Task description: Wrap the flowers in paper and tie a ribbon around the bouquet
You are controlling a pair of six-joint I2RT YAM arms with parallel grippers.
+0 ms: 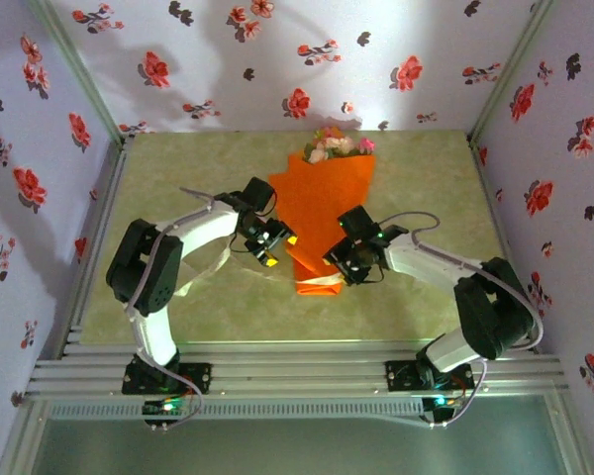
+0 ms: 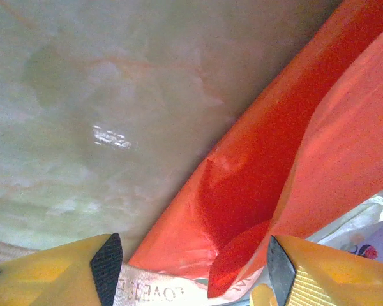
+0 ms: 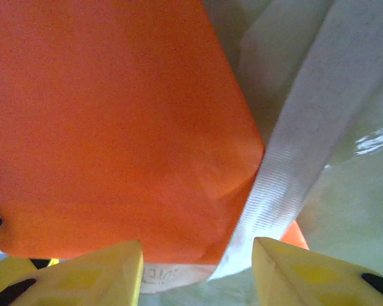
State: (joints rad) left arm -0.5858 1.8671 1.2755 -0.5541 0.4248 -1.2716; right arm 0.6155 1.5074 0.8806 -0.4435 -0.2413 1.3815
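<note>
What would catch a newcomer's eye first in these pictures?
The bright orange bouquet lying in the middle of the table stands out most, with pink and cream flowers at its far end. The left tool and right tool flank its narrow near end, where a pale ribbon lies against it.
</note>
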